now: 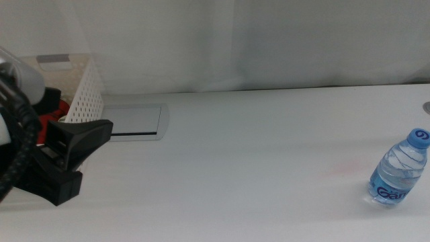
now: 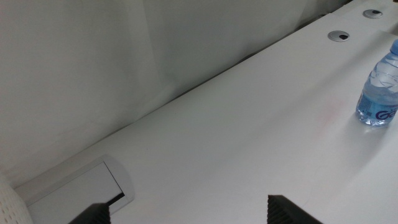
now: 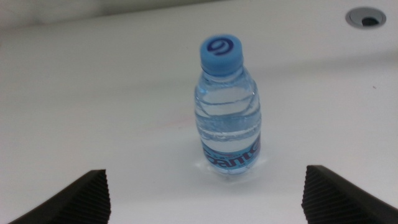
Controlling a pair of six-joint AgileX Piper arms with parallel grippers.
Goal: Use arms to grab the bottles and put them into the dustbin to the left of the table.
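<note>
Something red already lies in the dustbin (image 1: 86,87), so judge the job partly done; only the water bottle (image 1: 398,169) shows left on the worktop (image 1: 255,154). Your right gripper (image 3: 205,196) has its jaws spread wide, bottle upright just ahead between them. Your left gripper (image 1: 70,158), wide and empty, hangs beside the dustbin. Open worktop surrounds the bottle.

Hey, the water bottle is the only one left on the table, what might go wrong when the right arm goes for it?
The water bottle stands upright and narrow between the open right pincer, so an off-centre close may tip it. It stands far across the table from the basket, a long carry. The left pincer by the basket may block the drop.
</note>
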